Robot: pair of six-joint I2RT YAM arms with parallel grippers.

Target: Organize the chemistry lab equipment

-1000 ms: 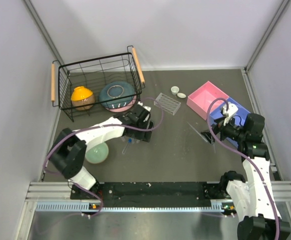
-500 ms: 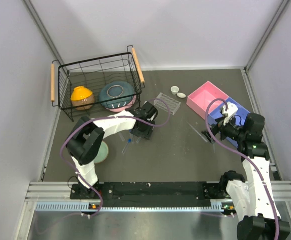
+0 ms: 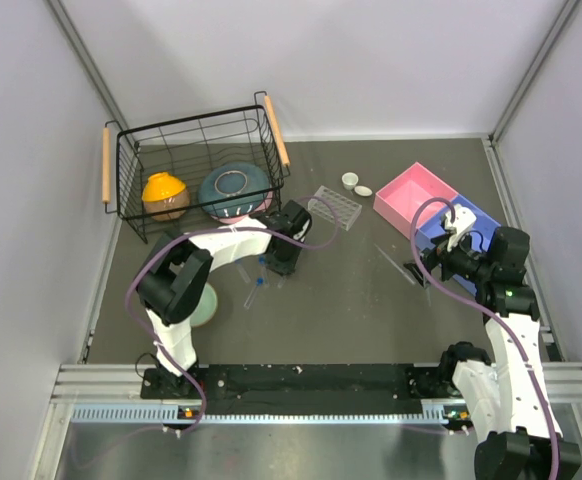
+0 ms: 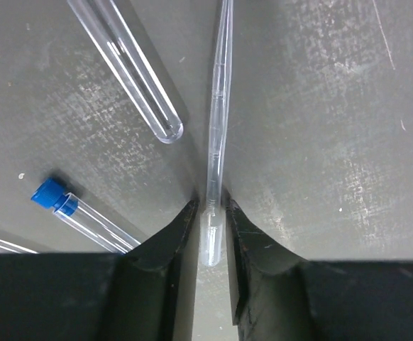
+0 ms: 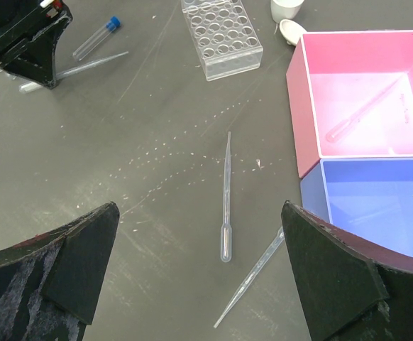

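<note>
On the table (image 3: 351, 310), the black wire basket (image 3: 193, 123) sits in the back-left corner, and the pink tray (image 5: 302, 106) and blue tray (image 5: 313, 192) lie along the right edge, with the clear tube rack (image 5: 221, 35) between them, toward the back. The right gripper (image 5: 199, 213) hangs with its jaws wide apart over two loose pipettes (image 5: 226, 199) beside the trays. At mid-table the left gripper (image 4: 211, 209) is closing on a third pipette (image 4: 216, 128) at its neck, beside a blue-capped tube (image 4: 79, 209).

I get bright, even overhead light in all 3 views, with short, soft shadows. Left wrist: whitish glare on the table (image 4: 320, 142) toward 1 o'clock; fingers (image 4: 157, 249) at 6 o'clock near-black, slightly soft. Right wrist sharp.
</note>
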